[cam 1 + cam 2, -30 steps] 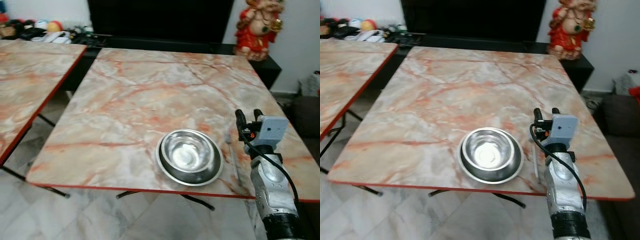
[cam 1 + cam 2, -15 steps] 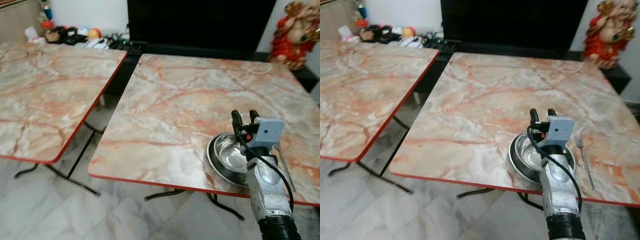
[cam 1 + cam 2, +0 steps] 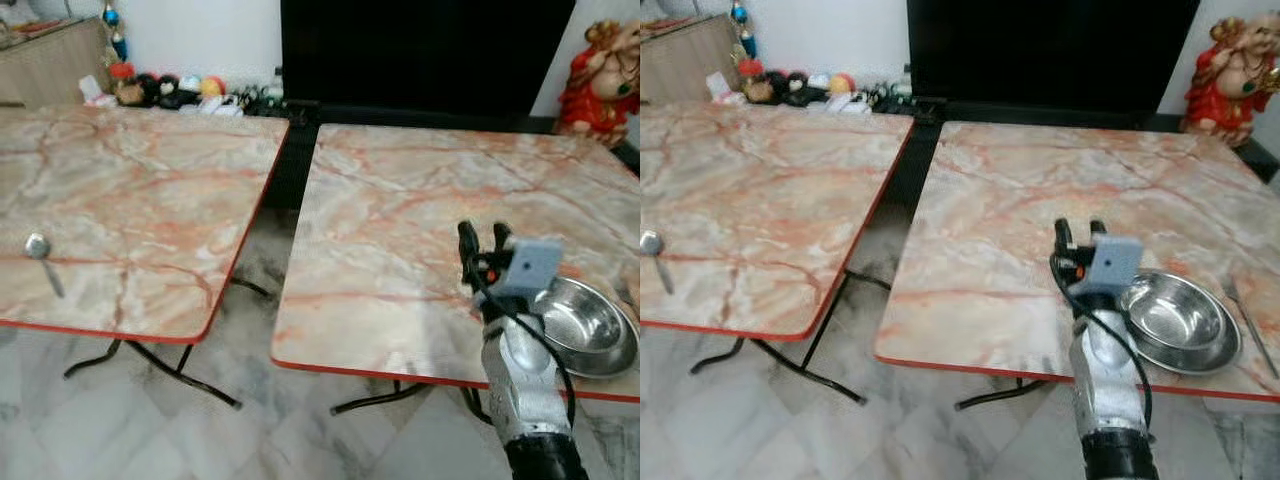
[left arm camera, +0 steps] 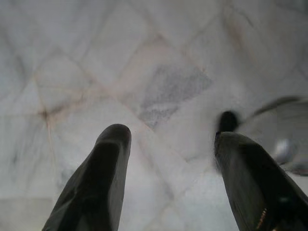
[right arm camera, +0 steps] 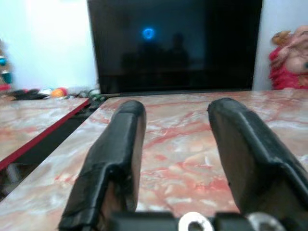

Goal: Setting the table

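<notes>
Right gripper (image 3: 1083, 232) hovers over the table (image 3: 1020, 200), fingers apart, holding nothing, with the bowl (image 3: 1175, 318) at its 3 o'clock. A fork (image 3: 1248, 322) lies past the bowl. Left gripper (image 4: 171, 144) hangs wide open over floor.

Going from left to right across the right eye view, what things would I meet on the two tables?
Spoon on the left table → the robot's right claw raised over the right table → steel bowl → fork near the right edge.
</notes>
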`<state>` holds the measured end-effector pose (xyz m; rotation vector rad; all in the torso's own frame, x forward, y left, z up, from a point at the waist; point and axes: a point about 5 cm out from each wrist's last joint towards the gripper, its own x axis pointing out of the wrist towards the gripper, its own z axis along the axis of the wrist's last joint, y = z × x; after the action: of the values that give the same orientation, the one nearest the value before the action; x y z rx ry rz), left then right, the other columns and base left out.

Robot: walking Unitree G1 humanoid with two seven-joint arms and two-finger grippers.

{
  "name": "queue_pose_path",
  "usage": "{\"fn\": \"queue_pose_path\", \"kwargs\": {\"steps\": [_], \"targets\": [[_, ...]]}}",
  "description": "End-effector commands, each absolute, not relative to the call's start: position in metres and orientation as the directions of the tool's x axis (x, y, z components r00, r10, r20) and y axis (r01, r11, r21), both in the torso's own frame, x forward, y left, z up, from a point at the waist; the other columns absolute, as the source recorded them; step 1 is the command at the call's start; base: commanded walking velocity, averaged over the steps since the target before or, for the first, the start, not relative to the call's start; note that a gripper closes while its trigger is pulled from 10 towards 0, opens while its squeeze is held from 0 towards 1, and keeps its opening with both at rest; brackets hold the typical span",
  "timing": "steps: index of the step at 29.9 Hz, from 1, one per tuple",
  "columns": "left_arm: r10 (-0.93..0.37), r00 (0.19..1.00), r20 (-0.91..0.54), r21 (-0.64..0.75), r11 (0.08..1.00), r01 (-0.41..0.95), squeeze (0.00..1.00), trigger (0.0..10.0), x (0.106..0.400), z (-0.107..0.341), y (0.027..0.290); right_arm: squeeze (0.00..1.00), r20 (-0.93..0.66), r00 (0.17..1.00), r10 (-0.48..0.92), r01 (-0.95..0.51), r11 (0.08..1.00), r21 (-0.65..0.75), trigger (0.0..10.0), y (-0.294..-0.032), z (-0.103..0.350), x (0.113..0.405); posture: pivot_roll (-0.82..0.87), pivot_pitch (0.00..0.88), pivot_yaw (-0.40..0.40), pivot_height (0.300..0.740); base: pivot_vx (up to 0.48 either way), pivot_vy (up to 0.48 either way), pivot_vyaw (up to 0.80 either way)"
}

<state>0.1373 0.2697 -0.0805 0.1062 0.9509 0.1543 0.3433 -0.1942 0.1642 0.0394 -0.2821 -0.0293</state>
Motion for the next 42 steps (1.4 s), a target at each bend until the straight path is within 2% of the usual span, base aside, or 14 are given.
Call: {"fn": "queue_pose_path", "kwargs": {"steps": [1,8,12,18,34,42], "targets": [[0.175,0.565,-0.806,0.169,0.984,-0.063,0.0,10.0,0.135,-0.083,0.265,0.0,0.298,0.954,-0.012,-0.002,0.999,0.047,10.0,-0.184,0.168,0.344,0.08,0.024,-0.034,0.74,0.0,0.48,0.0],[0.155,0.593,-0.79,0.167,0.985,-0.035,0.0,10.0,0.149,-0.083,0.247,0.0,0.283,0.956,-0.082,0.061,0.995,0.082,10.0,-0.188,0.161,0.342,0.08,0.02,-0.03,0.74,0.0,0.48,0.0],[0.15,0.605,-0.782,0.165,0.986,-0.032,0.0,10.0,0.155,-0.082,0.244,0.0,0.272,0.933,-0.236,0.216,0.971,0.102,10.0,-0.2,0.162,0.342,0.09,0.039,-0.032,0.74,0.0,0.48,0.0],[0.155,0.63,-0.761,0.163,0.986,-0.046,0.0,10.0,0.162,-0.078,0.246,0.0,0.241,0.893,-0.381,0.362,0.924,0.123,10.0,-0.221,0.159,0.34,0.09,0.054,-0.035,0.74,0.0,0.48,0.0],[0.154,0.672,-0.725,0.162,0.985,-0.052,0.0,10.0,0.173,-0.071,0.249,0.0,0.243,0.934,-0.262,0.238,0.963,0.124,10.0,-0.198,0.16,0.349,0.11,0.081,-0.035,0.74,0.0,0.48,0.0],[0.153,0.675,-0.722,0.16,0.986,-0.052,0.0,10.0,0.174,-0.071,0.245,0.0,0.235,0.937,-0.26,0.24,0.964,0.114,10.0,-0.199,0.158,0.349,0.1,0.091,-0.037,0.74,0.0,0.48,0.0]]}}
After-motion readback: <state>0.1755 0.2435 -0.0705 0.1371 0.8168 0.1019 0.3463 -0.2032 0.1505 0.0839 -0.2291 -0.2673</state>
